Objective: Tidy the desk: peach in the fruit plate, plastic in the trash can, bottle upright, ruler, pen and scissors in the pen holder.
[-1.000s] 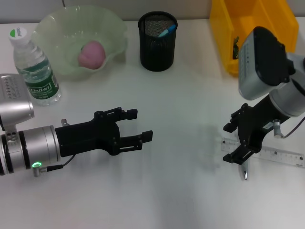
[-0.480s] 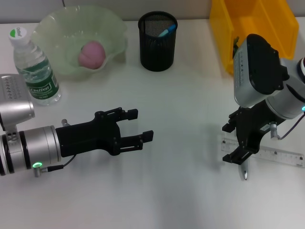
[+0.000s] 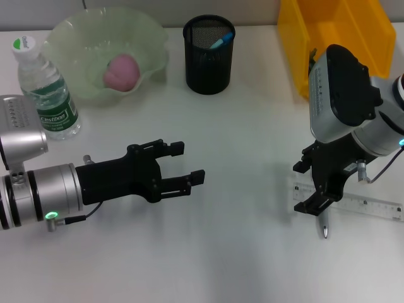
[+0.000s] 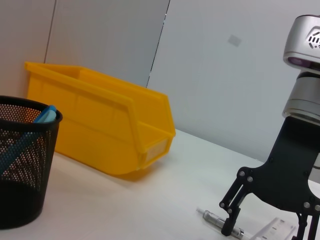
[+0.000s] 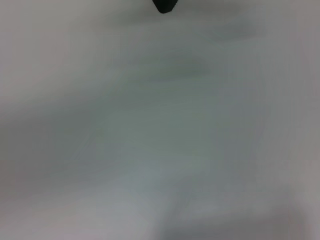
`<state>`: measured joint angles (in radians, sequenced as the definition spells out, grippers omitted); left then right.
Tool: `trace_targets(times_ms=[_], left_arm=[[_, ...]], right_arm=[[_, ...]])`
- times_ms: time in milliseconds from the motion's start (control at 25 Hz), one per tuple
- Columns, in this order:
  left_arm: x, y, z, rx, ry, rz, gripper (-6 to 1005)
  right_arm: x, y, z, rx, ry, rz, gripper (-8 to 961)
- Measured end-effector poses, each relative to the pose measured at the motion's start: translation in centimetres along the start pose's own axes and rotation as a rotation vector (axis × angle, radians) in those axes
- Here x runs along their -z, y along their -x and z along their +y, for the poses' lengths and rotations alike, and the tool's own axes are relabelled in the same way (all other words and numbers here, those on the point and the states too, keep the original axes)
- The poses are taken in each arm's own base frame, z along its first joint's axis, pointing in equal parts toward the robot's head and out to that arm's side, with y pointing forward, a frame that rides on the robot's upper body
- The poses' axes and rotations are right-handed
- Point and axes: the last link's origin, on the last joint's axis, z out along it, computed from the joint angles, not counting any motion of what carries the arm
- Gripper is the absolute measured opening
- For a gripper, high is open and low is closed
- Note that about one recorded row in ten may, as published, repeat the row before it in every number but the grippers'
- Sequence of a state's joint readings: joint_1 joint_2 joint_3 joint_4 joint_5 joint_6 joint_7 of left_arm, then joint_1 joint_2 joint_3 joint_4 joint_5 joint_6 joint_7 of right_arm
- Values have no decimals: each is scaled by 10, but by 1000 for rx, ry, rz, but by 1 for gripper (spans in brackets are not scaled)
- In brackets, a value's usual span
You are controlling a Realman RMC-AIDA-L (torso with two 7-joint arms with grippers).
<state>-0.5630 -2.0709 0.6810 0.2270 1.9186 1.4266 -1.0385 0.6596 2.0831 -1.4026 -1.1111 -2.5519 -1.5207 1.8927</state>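
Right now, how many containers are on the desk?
3: the green fruit plate back left, the black mesh pen holder back centre, the yellow bin back right. Others may lie outside the view.

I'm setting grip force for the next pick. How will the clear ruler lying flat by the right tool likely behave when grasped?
The ruler is thin, clear and flat on the table, so probably light but hard to get fingers under. Its smooth plastic may slide if nudged. The right tool stands open over its end, beside the pen.
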Motion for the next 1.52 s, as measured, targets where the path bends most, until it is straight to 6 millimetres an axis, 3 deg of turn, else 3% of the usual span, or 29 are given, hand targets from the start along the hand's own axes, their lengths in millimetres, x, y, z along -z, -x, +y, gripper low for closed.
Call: trace_targets(times_ms=[280,520,720,1280,1520], left_arm=[[0,0,0,2,-3,2,761],[0,0,0,2,-2,1,759],[0,0,0,3,1,2,758],[1,1,1,7,-1,5,754],[2,-1,0,24,-3,16,753]], right_arm=[[-1,0,0,1,5,1,792],[-2,0,1,0,8,1,636],[-5,-1,0,-6,11,3,451],[-1,3,-1,-16,0,-24,397],[18,7,-11,-94,-57,-98,379]])
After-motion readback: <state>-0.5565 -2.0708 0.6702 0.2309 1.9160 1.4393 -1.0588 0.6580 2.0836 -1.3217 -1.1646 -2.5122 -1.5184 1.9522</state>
